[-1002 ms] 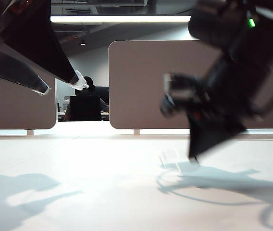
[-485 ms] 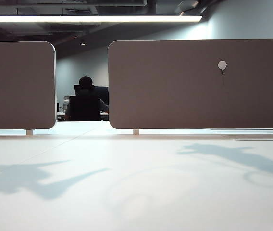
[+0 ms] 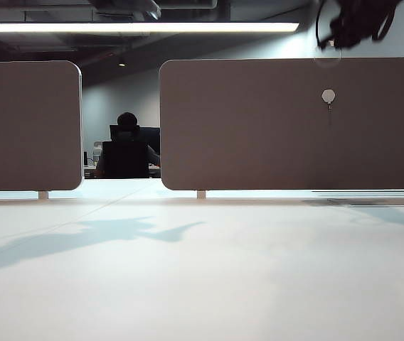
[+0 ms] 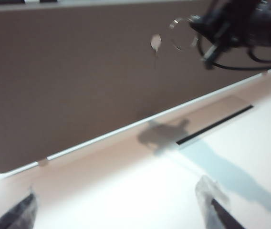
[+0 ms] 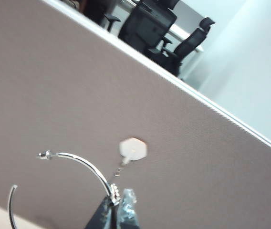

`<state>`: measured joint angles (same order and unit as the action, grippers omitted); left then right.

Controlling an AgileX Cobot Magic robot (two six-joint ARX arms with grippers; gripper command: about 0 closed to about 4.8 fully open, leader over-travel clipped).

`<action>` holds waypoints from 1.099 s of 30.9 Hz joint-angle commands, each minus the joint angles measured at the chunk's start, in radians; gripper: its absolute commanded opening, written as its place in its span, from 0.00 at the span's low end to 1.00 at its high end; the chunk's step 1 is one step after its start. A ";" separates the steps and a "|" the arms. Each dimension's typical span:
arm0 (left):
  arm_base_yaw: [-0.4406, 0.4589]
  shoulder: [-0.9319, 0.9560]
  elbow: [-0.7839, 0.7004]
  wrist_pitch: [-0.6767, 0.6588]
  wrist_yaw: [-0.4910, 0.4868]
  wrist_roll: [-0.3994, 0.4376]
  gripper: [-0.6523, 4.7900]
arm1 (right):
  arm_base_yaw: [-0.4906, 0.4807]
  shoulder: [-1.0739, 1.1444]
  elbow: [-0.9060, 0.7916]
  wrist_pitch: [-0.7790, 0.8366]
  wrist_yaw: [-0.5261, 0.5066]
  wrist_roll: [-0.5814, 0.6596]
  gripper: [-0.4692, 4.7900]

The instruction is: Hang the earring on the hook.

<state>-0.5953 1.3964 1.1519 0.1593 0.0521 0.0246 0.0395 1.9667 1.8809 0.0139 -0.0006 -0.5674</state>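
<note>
- The thin silver wire hoop earring (image 5: pixel 78 183) sat pinched in my right gripper (image 5: pixel 116 202), jaws pressed together on the wire, hoop standing out from the tips.
- It hung just short of the small pale grey hexagonal hook (image 5: pixel 133 149), not on it; the dark wire below the pad stayed bare.
- That hook was stuck on the brown fabric partition panel (image 3: pixel 259 128), high up, with my right arm (image 3: pixel 358 21) above it.
- My left gripper (image 4: pixel 121 210) was spread wide, holding nothing, high over the white tabletop (image 3: pixel 202 284).
- A flat clear plate with a dark edge (image 4: pixel 221 114) lay at the panel's foot.
- Beyond the panels: black office chairs (image 5: pixel 150 24), a seated person (image 3: pixel 126 149), a ceiling strip light (image 3: pixel 138 27).
</note>
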 commanded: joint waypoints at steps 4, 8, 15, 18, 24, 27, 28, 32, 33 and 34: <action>0.002 0.104 0.007 0.021 0.008 -0.006 0.97 | -0.058 0.226 0.178 0.119 0.008 -0.054 0.08; 0.024 0.154 0.007 0.077 0.004 -0.020 0.97 | -0.081 0.327 0.280 0.142 0.003 -0.053 0.08; 0.037 0.187 0.007 0.114 0.004 -0.025 0.97 | -0.097 0.446 0.439 0.143 -0.084 -0.037 0.08; 0.037 0.188 0.007 0.116 0.004 -0.025 0.97 | -0.097 0.480 0.469 0.143 -0.112 -0.035 0.08; 0.037 0.188 0.007 0.108 0.004 -0.025 0.97 | -0.094 0.517 0.474 0.160 -0.135 -0.036 0.08; 0.037 0.188 0.007 0.104 0.004 -0.025 0.97 | -0.095 0.524 0.473 0.177 -0.133 -0.049 0.08; 0.037 0.188 0.007 0.100 0.004 -0.025 0.97 | -0.094 0.524 0.473 0.185 -0.133 -0.065 0.08; 0.037 0.190 0.006 0.082 0.004 -0.025 0.97 | -0.092 0.524 0.473 0.215 -0.134 -0.072 0.08; 0.037 0.191 0.006 0.082 0.004 -0.025 0.97 | -0.092 0.524 0.473 0.214 -0.134 -0.072 0.08; 0.037 0.191 0.006 0.080 0.004 -0.025 0.97 | -0.093 0.524 0.473 0.208 -0.134 -0.073 0.08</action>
<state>-0.5591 1.5875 1.1564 0.2359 0.0521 0.0029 -0.0547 2.4992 2.3455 0.2119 -0.1326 -0.6376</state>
